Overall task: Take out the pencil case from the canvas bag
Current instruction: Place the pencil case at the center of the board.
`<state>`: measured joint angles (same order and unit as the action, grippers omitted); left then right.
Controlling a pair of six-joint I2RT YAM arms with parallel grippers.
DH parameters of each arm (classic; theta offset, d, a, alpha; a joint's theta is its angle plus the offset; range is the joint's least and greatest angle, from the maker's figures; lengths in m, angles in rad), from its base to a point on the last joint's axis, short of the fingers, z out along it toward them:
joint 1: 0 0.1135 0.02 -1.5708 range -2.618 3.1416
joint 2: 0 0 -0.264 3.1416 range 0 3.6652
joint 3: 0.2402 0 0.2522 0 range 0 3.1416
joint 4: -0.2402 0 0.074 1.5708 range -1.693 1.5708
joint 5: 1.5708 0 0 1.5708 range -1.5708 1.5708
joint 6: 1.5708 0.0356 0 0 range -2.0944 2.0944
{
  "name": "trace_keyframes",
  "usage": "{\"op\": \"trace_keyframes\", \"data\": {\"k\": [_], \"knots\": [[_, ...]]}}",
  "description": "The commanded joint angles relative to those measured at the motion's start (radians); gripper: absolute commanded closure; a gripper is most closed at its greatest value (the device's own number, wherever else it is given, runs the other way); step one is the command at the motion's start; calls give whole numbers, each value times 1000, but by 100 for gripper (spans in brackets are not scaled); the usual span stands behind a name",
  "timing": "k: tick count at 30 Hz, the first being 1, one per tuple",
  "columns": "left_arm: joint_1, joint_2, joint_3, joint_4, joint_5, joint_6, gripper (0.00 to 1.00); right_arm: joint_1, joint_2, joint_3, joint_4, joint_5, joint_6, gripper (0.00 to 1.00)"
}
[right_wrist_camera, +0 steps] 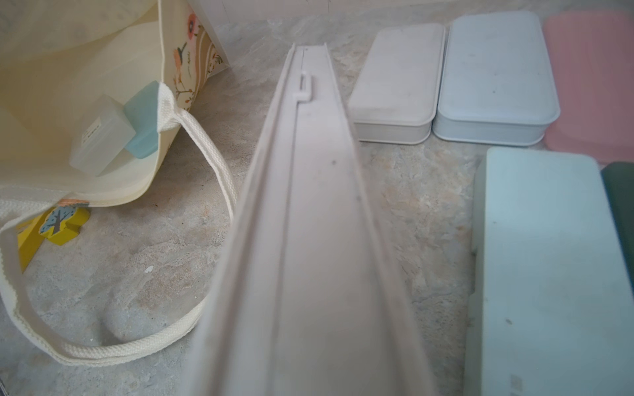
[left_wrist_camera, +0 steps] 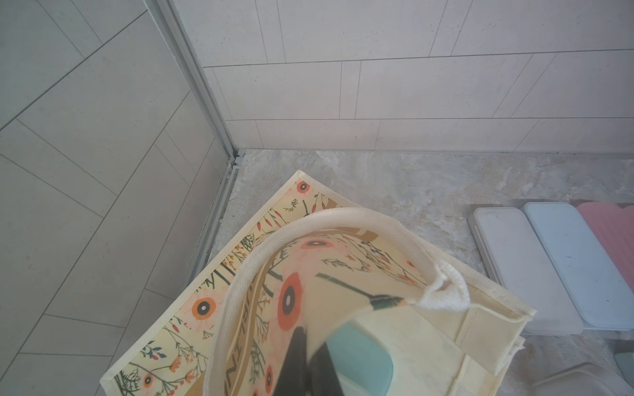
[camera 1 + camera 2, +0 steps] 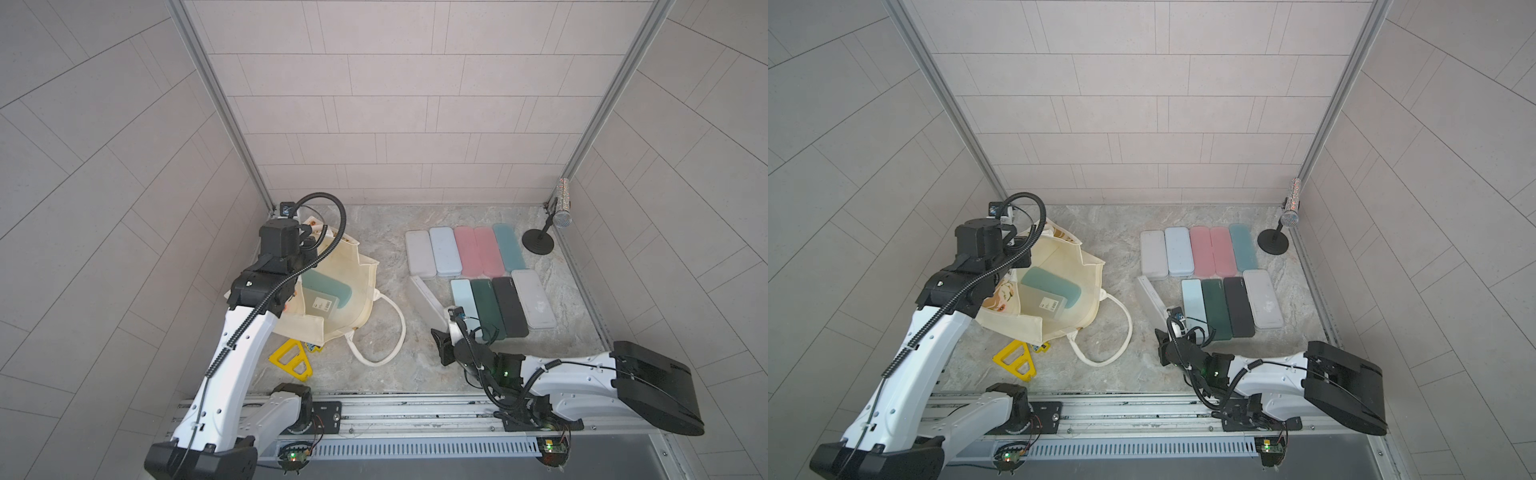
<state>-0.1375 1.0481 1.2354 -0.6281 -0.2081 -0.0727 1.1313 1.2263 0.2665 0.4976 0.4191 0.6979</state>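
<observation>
Jaws of the right gripper [image 3: 446, 330] clamp one end of a white pencil case [image 3: 426, 301]. It is outside the canvas bag [image 3: 365, 266], to the bag's right, standing on its long edge on the surface [image 3: 386, 232]. Jaws of the left gripper [image 2: 310, 344] are pinched shut on the bag's flowered wall. In front of the bag lies a yellow toy [image 3: 291, 359]. Inside the bag sit a frosted box [image 3: 320, 307] with a barcode label, its print too small to read, and a teal case [image 3: 328, 286]. Dark lettering on the bag's tan band is cut off and unreadable.
</observation>
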Motion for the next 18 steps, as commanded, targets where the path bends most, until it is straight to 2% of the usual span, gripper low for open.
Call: {"op": "trace_keyframes", "data": {"k": [1, 6, 12, 18], "knots": [[4, -1, 96, 30, -130, 0, 100, -15, 44, 1, 123, -16, 168, 78], [5, 20, 152, 37, -123, -8, 100, -52, 153, -20, 269, -96, 244, 73], [6, 72, 224, 38, -73, -13, 100, -62, 240, -33, 360, -134, 275, 55], [6, 101, 248, 37, -40, -24, 100, -64, 279, -46, 425, -162, 226, 42]]}}
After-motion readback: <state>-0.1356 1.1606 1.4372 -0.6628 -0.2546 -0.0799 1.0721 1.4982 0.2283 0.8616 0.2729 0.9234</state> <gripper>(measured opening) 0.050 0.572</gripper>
